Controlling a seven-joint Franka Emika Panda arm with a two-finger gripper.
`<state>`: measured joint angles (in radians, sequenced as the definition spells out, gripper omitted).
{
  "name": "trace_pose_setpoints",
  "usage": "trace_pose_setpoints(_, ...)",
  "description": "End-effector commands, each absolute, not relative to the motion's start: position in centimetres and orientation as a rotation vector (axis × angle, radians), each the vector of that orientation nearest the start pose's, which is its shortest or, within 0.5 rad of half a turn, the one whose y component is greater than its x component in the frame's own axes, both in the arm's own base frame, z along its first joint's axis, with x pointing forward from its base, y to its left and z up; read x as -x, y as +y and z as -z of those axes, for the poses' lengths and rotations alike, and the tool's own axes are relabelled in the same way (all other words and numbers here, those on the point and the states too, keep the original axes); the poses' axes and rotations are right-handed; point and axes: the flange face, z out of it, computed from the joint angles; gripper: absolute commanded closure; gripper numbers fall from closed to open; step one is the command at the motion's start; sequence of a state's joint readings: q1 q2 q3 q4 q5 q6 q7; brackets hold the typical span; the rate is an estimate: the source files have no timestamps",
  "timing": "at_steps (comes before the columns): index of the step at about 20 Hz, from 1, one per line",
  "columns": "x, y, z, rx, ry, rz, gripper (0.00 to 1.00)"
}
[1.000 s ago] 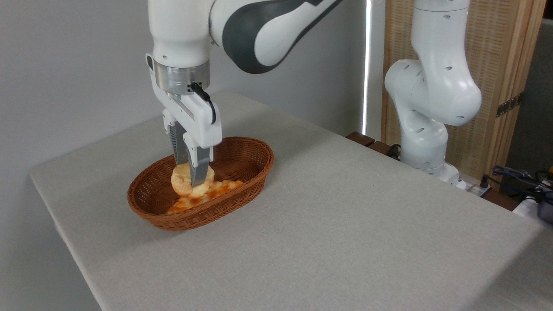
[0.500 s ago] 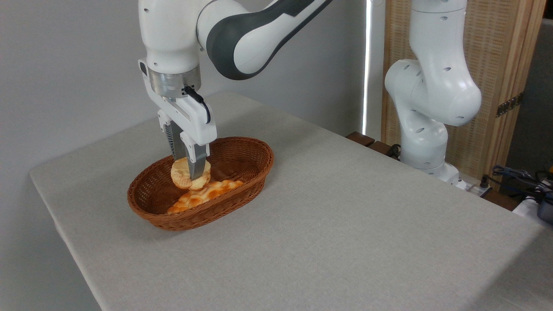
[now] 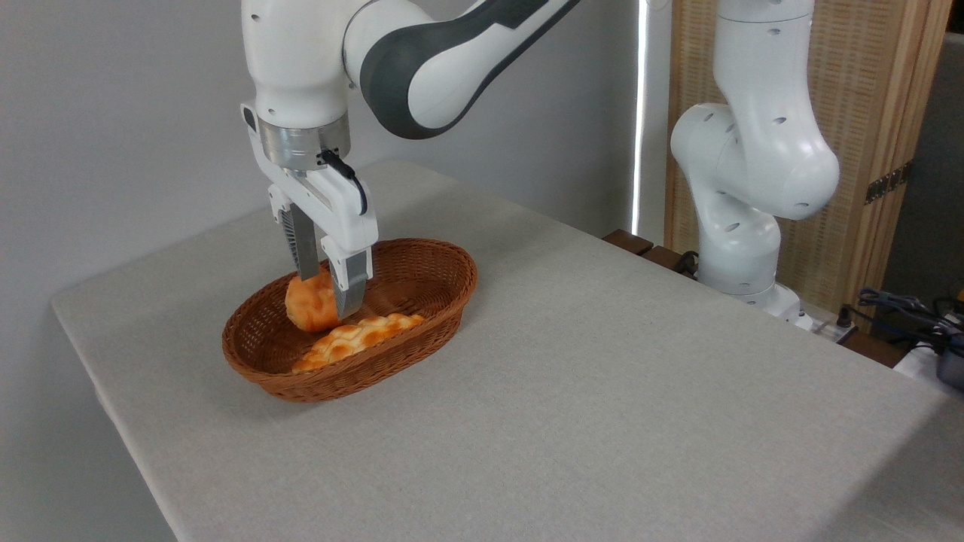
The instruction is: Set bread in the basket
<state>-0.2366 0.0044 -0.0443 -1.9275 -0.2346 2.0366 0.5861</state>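
The reddish-brown wicker basket [image 3: 440,282] stands on the left half of the table. The bread [image 3: 307,305], a small round bun, lies inside the basket's left part, tipped so that its orange-brown side faces the camera. My gripper [image 3: 327,296] hangs straight down over the basket, open, with its fingers apart. The near finger [image 3: 346,290] stands just right of the bun and the far finger shows down to its tip at the bun's top edge. Whether a finger still touches the bun is unclear.
A long braided golden loaf [image 3: 354,339] lies along the basket's front, just below the bun. The arm's white base [image 3: 742,226] rises at the table's far right edge, with cables [image 3: 900,305] beyond. Grey tablecloth [image 3: 602,391] covers the table.
The gripper moved slightly left and down with the bun, then its fingers spread. The bun dropped out of the grip and tipped over, now showing its orange side.
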Motion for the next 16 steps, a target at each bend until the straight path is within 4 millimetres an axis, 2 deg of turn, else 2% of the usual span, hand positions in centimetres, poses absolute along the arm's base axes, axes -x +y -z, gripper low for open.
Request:
trace_pose_setpoints(1, -54.8, -15.3, -50.8, 3.091, 1.215, 0.286, 0.00)
trace_pose_setpoints(4, -54.9, -13.1, -52.2, 3.071, 1.204, 0.318, 0.00)
trace_pose_setpoints(7, -54.3, -10.4, -53.6, 2.998, 1.284, 0.284, 0.00)
trace_pose_setpoints(11, -54.2, -8.8, -54.5, 2.968, 1.288, 0.164, 0.00)
trace_pose_setpoints(13, -54.5, -7.9, -55.2, 2.970, 1.265, 0.172, 0.00)
trace_pose_setpoints(15, -54.7, -5.7, -55.7, 2.990, 1.211, 0.196, 0.00)
trace_pose_setpoints(16, -54.8, -5.5, -55.8, 2.994, 1.208, 0.206, 0.00)
